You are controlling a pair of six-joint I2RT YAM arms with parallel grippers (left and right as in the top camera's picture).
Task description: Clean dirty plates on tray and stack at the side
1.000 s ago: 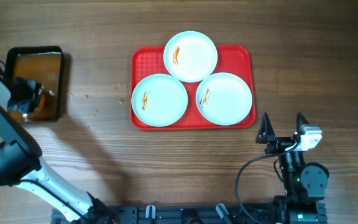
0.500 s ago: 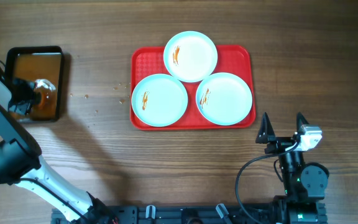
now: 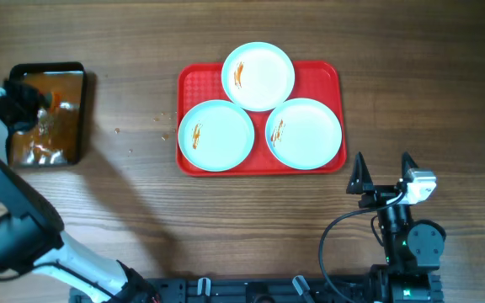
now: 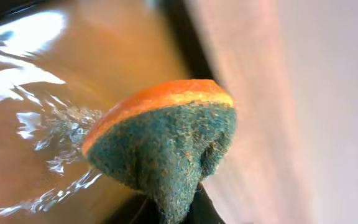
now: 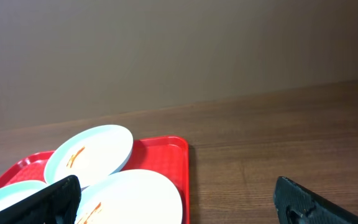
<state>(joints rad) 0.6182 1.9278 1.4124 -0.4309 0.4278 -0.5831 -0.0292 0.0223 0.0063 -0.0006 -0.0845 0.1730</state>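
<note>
Three pale plates lie on the red tray [image 3: 327, 72]: one at the back [image 3: 258, 77], one front left [image 3: 216, 135], one front right [image 3: 305, 133]. Each has an orange-brown smear near its left rim. My left gripper [image 3: 29, 103] hangs over the black tray at the far left, shut on an orange-and-green sponge [image 4: 166, 137], which is squeezed to a point between the jaws [image 4: 176, 211]. My right gripper [image 3: 383, 172] stands open near the table's front, just right of the red tray's front corner. Its fingers [image 5: 48, 199] frame only bare table.
A small black tray [image 3: 79, 69] of brownish liquid [image 4: 36, 93] sits at the left edge, its surface rippling. A few crumbs [image 3: 117, 130] lie on the wood between it and the red tray. Bare table shows right of the red tray [image 5: 272, 155].
My left gripper has shut on the sponge in the black tray and moved toward the tray's back end, stirring the liquid. The right arm and the plates have not moved.
</note>
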